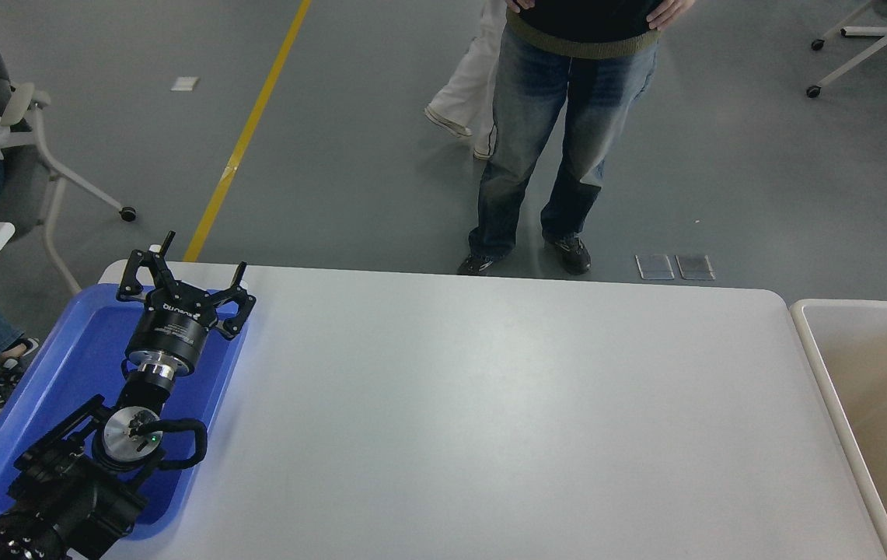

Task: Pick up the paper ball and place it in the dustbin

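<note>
The dustbin [871, 389], with a rounded white rim and beige inside, stands just past the table's right end, cut off by the picture's right edge. No paper ball shows anywhere in view. My left gripper [202, 253] is parked over the blue tray at the table's left end, open and empty, fingers pointing to the far side. My right arm and gripper are out of view.
A shallow blue plastic tray [62, 373] lies under my left arm at the white table's [490, 412] left end. A person in jeans [560, 132] stands at the far edge, another in white trousers [466, 93] behind. Office chairs stand at the far left and far right.
</note>
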`<state>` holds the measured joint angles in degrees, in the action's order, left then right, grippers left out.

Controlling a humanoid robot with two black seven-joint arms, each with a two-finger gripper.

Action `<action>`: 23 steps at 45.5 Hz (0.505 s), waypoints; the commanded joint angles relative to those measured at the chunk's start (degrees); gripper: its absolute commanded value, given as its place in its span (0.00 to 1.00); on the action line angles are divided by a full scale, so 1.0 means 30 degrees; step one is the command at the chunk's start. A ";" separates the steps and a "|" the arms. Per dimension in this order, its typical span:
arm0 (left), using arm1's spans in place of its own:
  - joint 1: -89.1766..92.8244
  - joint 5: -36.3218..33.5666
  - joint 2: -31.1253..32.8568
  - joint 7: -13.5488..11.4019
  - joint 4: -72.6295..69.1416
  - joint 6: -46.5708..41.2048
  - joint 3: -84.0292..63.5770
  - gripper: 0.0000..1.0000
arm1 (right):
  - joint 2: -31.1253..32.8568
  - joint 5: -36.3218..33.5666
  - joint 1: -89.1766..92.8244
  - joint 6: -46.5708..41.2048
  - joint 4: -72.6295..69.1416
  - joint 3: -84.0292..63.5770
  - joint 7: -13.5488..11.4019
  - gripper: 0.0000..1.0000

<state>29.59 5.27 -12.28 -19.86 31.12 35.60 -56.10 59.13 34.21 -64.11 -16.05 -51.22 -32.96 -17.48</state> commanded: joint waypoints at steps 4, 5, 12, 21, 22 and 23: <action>-0.0020 0.0002 -0.0009 -0.0001 -0.0002 -0.0001 0.0008 1.00 | -0.2978 -0.2641 0.4758 0.3971 0.4706 0.2520 -0.0003 0.00; 0.0009 0.0002 -0.0009 -0.0001 -0.0002 -0.0001 0.0008 1.00 | -0.3241 -0.2730 0.4992 0.4088 0.5116 0.2637 -0.0003 0.00; 0.0009 0.0002 -0.0009 -0.0001 -0.0002 -0.0001 0.0008 1.00 | -0.4795 -0.3053 0.6457 0.5025 0.7285 0.4071 -0.0003 0.00; 0.0009 0.0002 -0.0009 -0.0001 -0.0002 -0.0001 0.0008 1.00 | -0.6757 -0.3053 0.7923 0.6870 0.9512 0.5802 0.0026 0.00; -0.0020 0.0002 -0.0009 -0.0001 -0.0002 -0.0001 0.0008 1.00 | -0.6991 -0.3053 0.8011 0.7075 0.9747 0.5802 0.0026 0.00; -0.0020 0.0002 -0.0009 -0.0001 -0.0002 -0.0001 0.0008 1.00 | -0.7226 -0.3053 0.8070 0.7222 1.0010 0.5802 0.0026 0.00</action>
<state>29.59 5.28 -12.31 -19.86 31.12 35.60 -56.09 44.69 26.06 -45.31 -0.77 -30.02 -20.25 -17.44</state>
